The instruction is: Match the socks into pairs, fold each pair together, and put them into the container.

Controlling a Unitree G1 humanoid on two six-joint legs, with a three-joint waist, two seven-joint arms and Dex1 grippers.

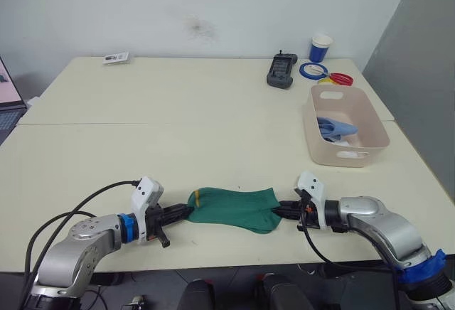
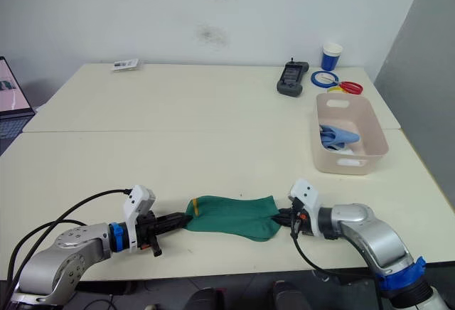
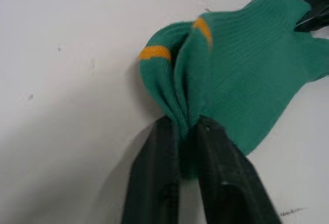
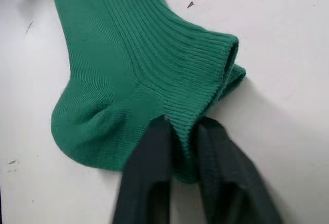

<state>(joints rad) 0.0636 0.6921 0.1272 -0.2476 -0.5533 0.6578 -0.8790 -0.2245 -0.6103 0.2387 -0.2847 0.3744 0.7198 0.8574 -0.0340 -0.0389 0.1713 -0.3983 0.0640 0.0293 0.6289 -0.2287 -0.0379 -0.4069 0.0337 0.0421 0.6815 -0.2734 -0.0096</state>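
Head view: a soft green sock point(image 1: 233, 208) lies flat on the smooth tabletop point(image 1: 178, 146), pinched at each end by the left gripper point(image 1: 183, 212) and right gripper point(image 1: 282, 210). The plastic tub point(image 1: 370, 121) holds blue socks point(image 1: 334, 126).

Left wrist: jaws squeeze the bunched toe with yellow stripes point(image 3: 154, 53).

Right wrist: jaws squeeze the ribbed cuff point(image 4: 205, 59).

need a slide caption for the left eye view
Both grippers, left and right, pinch opposite ends of the green socks on the table; blue socks lie in the tub.
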